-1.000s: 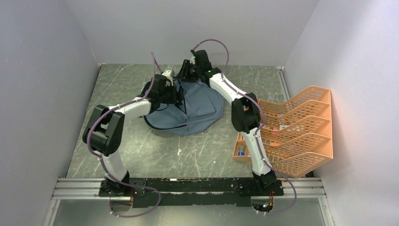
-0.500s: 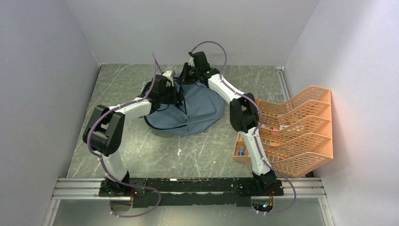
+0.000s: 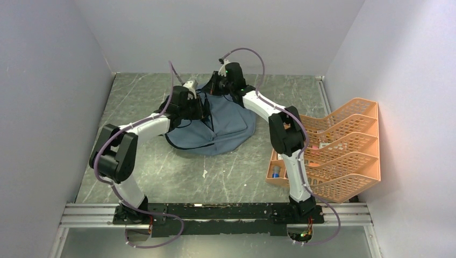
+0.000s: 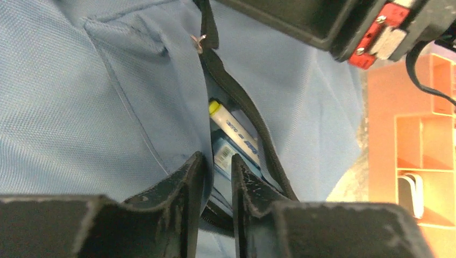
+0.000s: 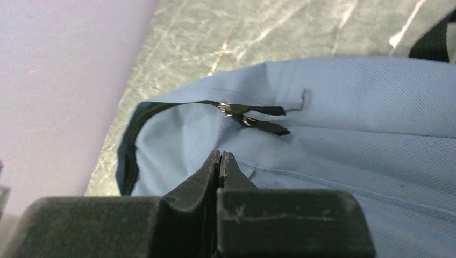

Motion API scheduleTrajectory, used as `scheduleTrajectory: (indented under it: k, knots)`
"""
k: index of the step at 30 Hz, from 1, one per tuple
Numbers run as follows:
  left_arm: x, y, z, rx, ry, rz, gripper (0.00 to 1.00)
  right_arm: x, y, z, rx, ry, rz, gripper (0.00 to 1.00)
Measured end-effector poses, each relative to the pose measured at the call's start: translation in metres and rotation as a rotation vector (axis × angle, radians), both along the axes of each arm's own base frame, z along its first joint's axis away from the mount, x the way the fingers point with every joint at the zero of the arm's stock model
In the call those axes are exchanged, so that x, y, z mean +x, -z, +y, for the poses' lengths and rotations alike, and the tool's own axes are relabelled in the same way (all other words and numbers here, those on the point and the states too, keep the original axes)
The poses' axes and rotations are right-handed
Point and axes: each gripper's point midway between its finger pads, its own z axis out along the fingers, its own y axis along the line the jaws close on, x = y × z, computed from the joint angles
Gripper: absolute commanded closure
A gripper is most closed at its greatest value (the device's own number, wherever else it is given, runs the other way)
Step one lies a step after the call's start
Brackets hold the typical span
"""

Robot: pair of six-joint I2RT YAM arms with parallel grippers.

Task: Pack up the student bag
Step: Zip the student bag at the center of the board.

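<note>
The student bag (image 3: 228, 126), slate blue-grey with black zips, lies flat at the far middle of the table. My left gripper (image 3: 200, 103) is at its top left. In the left wrist view the gripper (image 4: 217, 158) has its jaws nearly shut on the black zip edge of the bag's opening (image 4: 242, 107). Inside the opening show a pen with a yellow cap (image 4: 232, 127) and a blue box with a barcode (image 4: 225, 148). My right gripper (image 3: 215, 86) is at the bag's far edge. In the right wrist view it (image 5: 220, 155) is shut and empty, its tips on the fabric just short of two zip pulls (image 5: 253, 119).
An orange mesh tray organiser (image 3: 344, 145) stands at the right with a few small items in its compartments. It also shows in the left wrist view (image 4: 419, 123). Grey walls enclose the table on three sides. The right arm's body (image 4: 322, 21) hangs close over the left gripper.
The right wrist has shifted a little right and nearer over the bag's far edge. The left arm has drawn back slightly, with its elbow swung left. The bag stays put.
</note>
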Motion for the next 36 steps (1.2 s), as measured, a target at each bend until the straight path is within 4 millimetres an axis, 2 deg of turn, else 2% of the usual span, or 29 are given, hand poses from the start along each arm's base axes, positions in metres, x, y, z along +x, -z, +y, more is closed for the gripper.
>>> scheduleTrajectory:
  k: [5,8,12,18,21,24,28,31,36]
  knots:
    - [-0.01,-0.02,0.008,-0.08,0.0,0.007,0.63,-0.004,-0.032,0.001,0.063,-0.016,-0.098,1.0]
    - [-0.013,-0.033,0.019,-0.131,-0.01,0.008,0.63,-0.004,-0.041,0.003,0.087,-0.028,-0.134,1.0]
    - [-0.013,-0.042,0.035,-0.182,-0.045,0.017,0.61,-0.006,-0.04,0.004,0.098,-0.042,-0.145,1.0]
    - [-0.007,-0.041,0.058,-0.249,-0.136,0.068,0.57,-0.019,-0.031,0.0,0.096,-0.057,-0.137,1.0]
    - [0.005,-0.048,0.059,-0.268,-0.17,0.088,0.54,-0.025,-0.03,-0.003,0.099,-0.065,-0.137,1.0]
    - [0.029,-0.064,0.053,-0.295,-0.192,0.084,0.52,-0.028,-0.03,-0.004,0.104,-0.068,-0.145,1.0]
    - [0.051,-0.079,0.048,-0.327,-0.217,0.084,0.51,-0.03,-0.028,-0.004,0.108,-0.072,-0.149,1.0]
    - [0.06,-0.077,0.046,-0.34,-0.232,0.103,0.5,-0.03,-0.029,-0.004,0.112,-0.075,-0.154,1.0]
    - [0.063,-0.052,0.044,-0.342,-0.259,0.174,0.5,-0.031,-0.031,-0.003,0.117,-0.084,-0.158,1.0]
